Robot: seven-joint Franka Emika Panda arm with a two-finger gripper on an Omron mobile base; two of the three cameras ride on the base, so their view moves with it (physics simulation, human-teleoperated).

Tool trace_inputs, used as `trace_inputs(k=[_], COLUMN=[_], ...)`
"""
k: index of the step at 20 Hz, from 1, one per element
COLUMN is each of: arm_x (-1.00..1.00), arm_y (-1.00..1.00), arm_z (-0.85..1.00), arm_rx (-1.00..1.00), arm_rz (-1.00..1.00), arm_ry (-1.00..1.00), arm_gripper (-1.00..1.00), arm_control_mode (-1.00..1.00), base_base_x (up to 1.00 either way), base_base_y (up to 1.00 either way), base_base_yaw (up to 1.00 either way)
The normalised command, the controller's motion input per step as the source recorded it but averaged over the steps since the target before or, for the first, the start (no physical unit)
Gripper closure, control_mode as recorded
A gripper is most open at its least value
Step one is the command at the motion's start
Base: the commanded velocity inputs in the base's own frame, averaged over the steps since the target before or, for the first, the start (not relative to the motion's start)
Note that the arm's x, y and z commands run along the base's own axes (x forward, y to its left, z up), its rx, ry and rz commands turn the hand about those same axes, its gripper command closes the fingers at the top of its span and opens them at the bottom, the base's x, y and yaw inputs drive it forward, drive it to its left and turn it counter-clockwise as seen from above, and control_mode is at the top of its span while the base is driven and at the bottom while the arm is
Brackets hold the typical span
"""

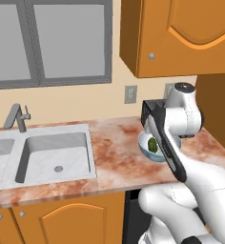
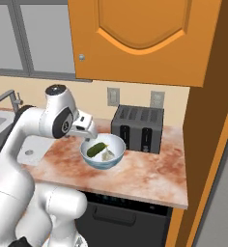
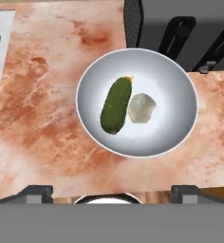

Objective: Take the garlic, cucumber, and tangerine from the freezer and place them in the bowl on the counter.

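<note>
Nearest the camera in the hand view, the hand [image 3: 111, 192] hung above the bowl [image 3: 180, 76] with its two dark tips spread wide to either side and nothing between them, a stance that fits a hand with nothing left to carry over the bowl. In the right base view it sat just above the bowl's left rim, at the end of the white arm.

Below it, the bowl stood on the pinkish marbled surface [image 3: 42, 118], white inside. Two of the three wanted items lay in it: the cucumber [image 3: 116, 105], dark green and lying slantwise across the bottom, and the garlic [image 3: 142, 107], a pale lump touching the cucumber's side. Both rested low in the middle, as loose things settle in a deep rounded dish. No tangerine lay in the bowl, so by my reckoning that fruit was yet to be fetched from the freezer.

Just beyond the bowl stood a dark toaster [image 2: 137, 128], close to its far rim. Well off to one side lay the white sink [image 1: 55, 157].
</note>
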Motion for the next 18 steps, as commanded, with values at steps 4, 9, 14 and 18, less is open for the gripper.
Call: trace_inputs(k=[4, 9, 14, 18], arm_x=[-0.76, -0.71, -0.75, -0.29], arm_y=[-0.17, -0.01, 0.0, 0.01], arm_z=[0.09, 0.25, 0.43, 0.51], arm_rx=[0.0, 0.0, 0.0, 0.0], arm_rz=[0.0, 0.0, 0.01, 0.0], arm_ry=[-0.12, -0.08, -0.1, 0.0], arm_gripper=[-1.0, -1.0, -1.0, -1.0], arm_control_mode=[-1.0, -1.0, -1.0, -1.0], base_base_x=[0.0, 0.0, 0.0, 0.0], base_base_y=[0.0, 0.0, 0.0, 0.0], base_base_yaw=[0.0, 0.0, 0.0, 0.0])
